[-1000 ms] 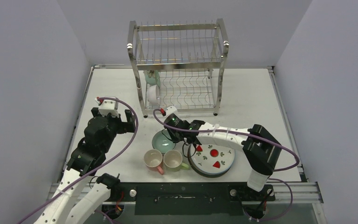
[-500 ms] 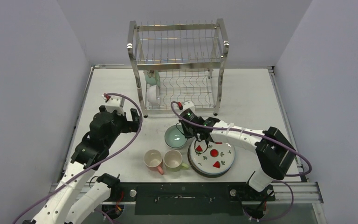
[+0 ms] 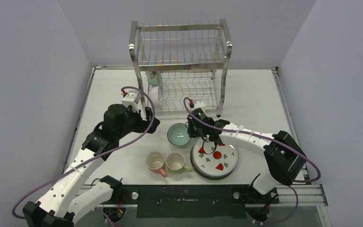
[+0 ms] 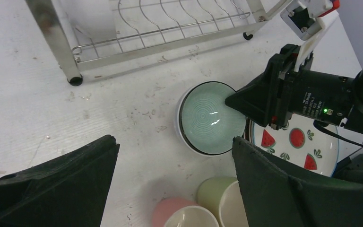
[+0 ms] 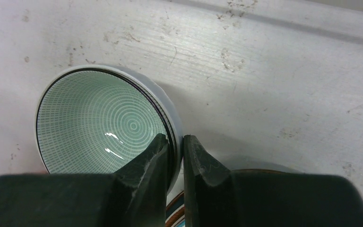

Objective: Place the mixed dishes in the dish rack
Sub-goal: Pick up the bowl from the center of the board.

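Beside the plate [image 3: 215,158], right gripper [image 5: 174,146] pinches the bowl [image 5: 99,123] rim, one finger inside, one outside, likely for lifting; left gripper [image 4: 172,142] hovers wide open, empty.

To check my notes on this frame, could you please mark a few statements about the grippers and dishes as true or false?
1. The right gripper is shut on the bowl's rim. True.
2. The left gripper holds the pink mug. False: the left gripper is open and empty, and the pink mug sits on the table.
3. The plate stands in the rack. False: the plate lies on the table beside the bowl.
4. The pink mug and the green mug are side by side. True.
5. A white dish sits at the left of the rack's lower tier. True.
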Available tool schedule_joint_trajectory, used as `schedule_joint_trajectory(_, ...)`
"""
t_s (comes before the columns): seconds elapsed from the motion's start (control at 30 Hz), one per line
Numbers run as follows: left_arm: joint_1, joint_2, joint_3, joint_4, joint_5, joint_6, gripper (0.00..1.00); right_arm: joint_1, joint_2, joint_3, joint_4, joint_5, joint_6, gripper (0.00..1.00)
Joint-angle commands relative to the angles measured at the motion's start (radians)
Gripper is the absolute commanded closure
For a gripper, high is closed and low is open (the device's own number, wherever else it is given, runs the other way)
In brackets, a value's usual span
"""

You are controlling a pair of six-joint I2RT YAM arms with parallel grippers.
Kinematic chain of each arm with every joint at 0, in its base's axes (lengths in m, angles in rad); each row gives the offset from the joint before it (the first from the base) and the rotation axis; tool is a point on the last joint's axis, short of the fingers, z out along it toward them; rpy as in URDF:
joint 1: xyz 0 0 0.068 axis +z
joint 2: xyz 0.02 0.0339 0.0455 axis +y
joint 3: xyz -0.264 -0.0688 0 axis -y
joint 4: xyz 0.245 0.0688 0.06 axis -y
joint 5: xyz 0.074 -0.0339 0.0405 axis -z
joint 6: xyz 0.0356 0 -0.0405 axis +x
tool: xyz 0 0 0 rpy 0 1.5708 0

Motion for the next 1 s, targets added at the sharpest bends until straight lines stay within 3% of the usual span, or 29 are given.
schedule_joint_trajectory(0.0, -0.034, 0.031, 0.069, 0.044, 0.035, -0.032, 0.11, -0.003, -0.057, -0.006, 0.197, -0.050, 0.083, 1.00)
schedule_joint_trajectory(0.37, -0.061, 0.151, 0.092, 0.028, 0.052, -0.067, 0.13, -0.001, -0.002, -0.022, 0.287, -0.037, 0.131, 1.00)
schedule_joint_trajectory(0.7, -0.069, 0.190, 0.056, 0.041, 0.032, -0.117, 0.18, 0.012, 0.025, -0.016, 0.281, -0.010, 0.124, 0.93)
schedule_joint_trajectory(0.97, -0.081, 0.265, 0.054, 0.040, 0.025, -0.138, 0.29, 0.039, 0.041, 0.000, 0.274, 0.012, 0.119, 0.87)
